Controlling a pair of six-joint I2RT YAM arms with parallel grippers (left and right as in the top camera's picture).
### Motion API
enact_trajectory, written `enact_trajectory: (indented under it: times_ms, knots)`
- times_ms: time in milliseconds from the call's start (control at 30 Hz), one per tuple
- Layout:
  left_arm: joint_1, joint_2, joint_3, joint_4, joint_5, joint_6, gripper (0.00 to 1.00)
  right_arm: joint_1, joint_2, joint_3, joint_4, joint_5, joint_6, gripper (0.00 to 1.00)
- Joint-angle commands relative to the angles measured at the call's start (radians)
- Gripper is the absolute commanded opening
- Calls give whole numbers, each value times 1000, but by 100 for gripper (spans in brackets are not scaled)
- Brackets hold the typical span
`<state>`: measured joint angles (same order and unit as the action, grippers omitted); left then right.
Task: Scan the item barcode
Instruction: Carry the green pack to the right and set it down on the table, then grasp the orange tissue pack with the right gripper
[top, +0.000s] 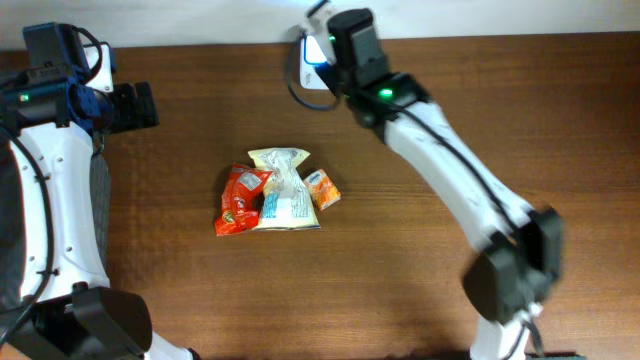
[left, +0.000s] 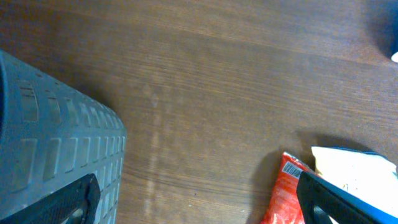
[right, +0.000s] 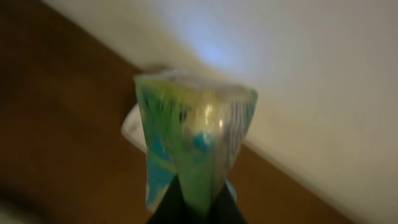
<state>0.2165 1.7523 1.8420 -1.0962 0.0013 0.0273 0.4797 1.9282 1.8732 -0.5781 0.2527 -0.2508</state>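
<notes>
My right tool (right: 191, 206) is pinched shut on the bottom edge of a small green, blue and white packet (right: 193, 143), which stands upright above the fingers in the wrist view; its print is too blurred for me to pick out a barcode. Just behind the packet is the white scanner (top: 314, 50), sitting at the far edge of the desk (top: 500, 120) against the pale wall, with a blue glow on it. From overhead the right arm's wrist covers the packet, so I only see it through the wrist camera. Out toward the middle of the desk, well apart from that tool, 3 more items lie bunched together: a red packet (top: 237, 202) on the left, a white and yellow bag (top: 281, 190) overlapping it, and a small orange packet (top: 324, 189) touching the bag's right side. My left tool (top: 142, 105) hovers at the far left with its fingers spread wide and nothing between them; its wrist camera shows a grey ribbed surface (left: 56, 149) beside it and a barcode on the red packet's corner.
</notes>
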Motion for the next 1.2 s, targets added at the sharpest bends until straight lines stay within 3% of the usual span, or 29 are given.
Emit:
enact_trajectory:
  times_ms: [0, 67, 167, 233, 500, 567, 700, 800, 867, 1067, 1167]
  knots:
    - [2, 2, 2, 2, 6, 15, 99, 4, -113, -6, -329, -44, 352, 4]
    - [3, 2, 2, 2, 6, 15, 99, -9, -127, -7, -542, -95, 419, 4]
    - [2, 2, 2, 2, 6, 15, 99, -108, -119, -59, -652, -240, 486, 4]
    - [3, 2, 2, 2, 6, 15, 99, -230, -117, -151, -643, -300, 568, 4]
    - [3, 2, 2, 2, 6, 15, 99, -540, -84, -593, -364, -393, 569, 6]
    - [3, 2, 2, 2, 6, 15, 99, -568, -85, -581, -387, -439, 493, 49]
    - [2, 2, 2, 2, 6, 15, 99, -559, -85, -482, -502, -509, 385, 76]
    - [2, 2, 2, 2, 6, 15, 99, -512, -85, -387, -530, -580, 349, 74]
    - [2, 2, 2, 2, 6, 15, 99, -423, -82, -385, -425, -673, 325, 68]
    - [2, 2, 2, 2, 6, 15, 99, -124, 62, -384, -146, -669, 373, 63]
    - [2, 2, 2, 2, 6, 15, 99, -54, 148, -384, -68, -695, 417, 57]
